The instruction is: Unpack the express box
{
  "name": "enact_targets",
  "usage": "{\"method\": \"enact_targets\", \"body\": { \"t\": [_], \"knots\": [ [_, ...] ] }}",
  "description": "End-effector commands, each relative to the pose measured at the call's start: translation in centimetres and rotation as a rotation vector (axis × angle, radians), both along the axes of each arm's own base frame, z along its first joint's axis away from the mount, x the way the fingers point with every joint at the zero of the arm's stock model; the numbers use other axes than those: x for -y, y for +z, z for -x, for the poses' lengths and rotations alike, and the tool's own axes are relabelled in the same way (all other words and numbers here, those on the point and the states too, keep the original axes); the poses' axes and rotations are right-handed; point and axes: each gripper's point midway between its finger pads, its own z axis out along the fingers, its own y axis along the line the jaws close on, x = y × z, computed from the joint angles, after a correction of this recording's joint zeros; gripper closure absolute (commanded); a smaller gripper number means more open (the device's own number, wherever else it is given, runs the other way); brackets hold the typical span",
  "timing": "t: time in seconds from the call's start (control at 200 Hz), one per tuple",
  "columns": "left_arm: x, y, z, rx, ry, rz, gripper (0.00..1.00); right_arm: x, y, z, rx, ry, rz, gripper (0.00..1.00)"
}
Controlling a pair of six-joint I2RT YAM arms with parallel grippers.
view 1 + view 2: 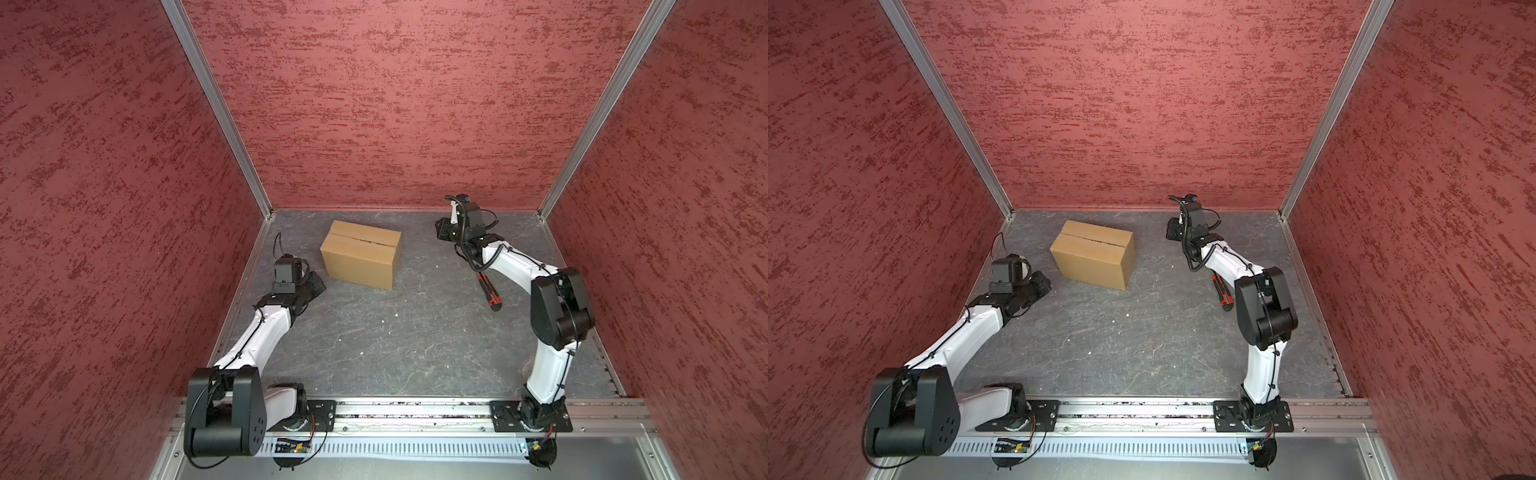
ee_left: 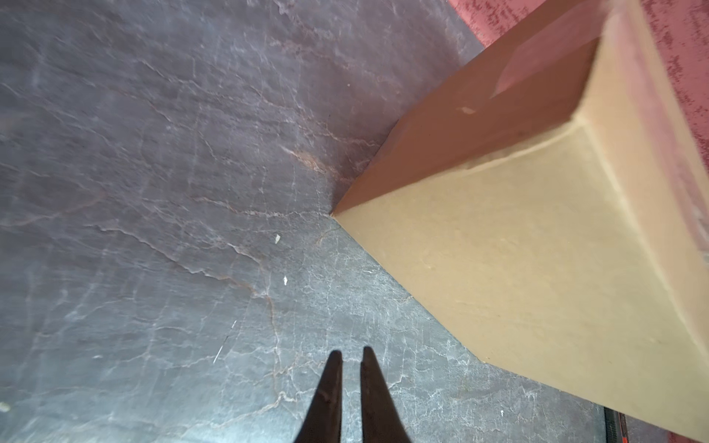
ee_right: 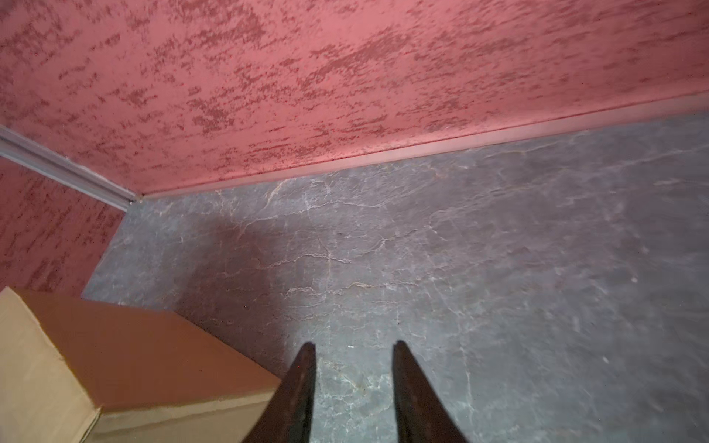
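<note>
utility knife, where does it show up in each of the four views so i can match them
In a top view: the utility knife lies on the table right of centre, beside the right arm.
In a top view: same spot, partly hidden by that arm.
Left wrist: a thin black-and-red sliver at the picture's edge, just past the box, is probably it.
Right wrist: not in it.
Shared landmark: the express box, in all four.

Robot lab test cell. Three red textured walls point(image 1: 395, 104) set in aluminium posts point(image 1: 216, 108) box in a grey stone-look surface point(image 1: 395, 340). Left arm point(image 1: 262, 334) and right arm point(image 1: 515, 266) are bolted to a metal rail point(image 1: 415, 413) at the front edge, with a slotted cable duct point(image 1: 395, 449) and a bare circuit board point(image 1: 291, 448) just below.
</note>
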Motion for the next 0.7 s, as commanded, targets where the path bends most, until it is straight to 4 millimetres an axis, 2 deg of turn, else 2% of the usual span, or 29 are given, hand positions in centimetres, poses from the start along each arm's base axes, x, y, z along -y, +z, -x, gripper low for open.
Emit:
{"method": "enact_targets", "body": {
  "t": [0.0,0.185,0.316,0.501,0.696],
  "knots": [
    [0.0,0.6,-1.5,0.049,0.007,0.005,0.89,-3.2,0.5,-1.8,0.042,0.109,-0.065,0.77],
    [0.0,-0.4,-2.6,0.036,0.012,0.003,0.92,-6.9,-1.8,-4.1,0.039,0.226,-0.134,0.92],
    [-0.1,-1.3,-3.2,0.026,0.018,-0.001,0.93,-9.5,-2.7,-4.7,0.039,0.305,-0.192,0.98],
    [-0.1,-2.5,-4.2,0.008,0.022,-0.002,0.95,-12.4,-4.0,-4.5,0.027,0.391,-0.210,1.00],
    [0.1,-2.5,-5.8,0.027,0.024,0.012,0.95,-14.7,-4.6,-3.0,0.013,0.468,-0.210,1.00]
  ]
}}
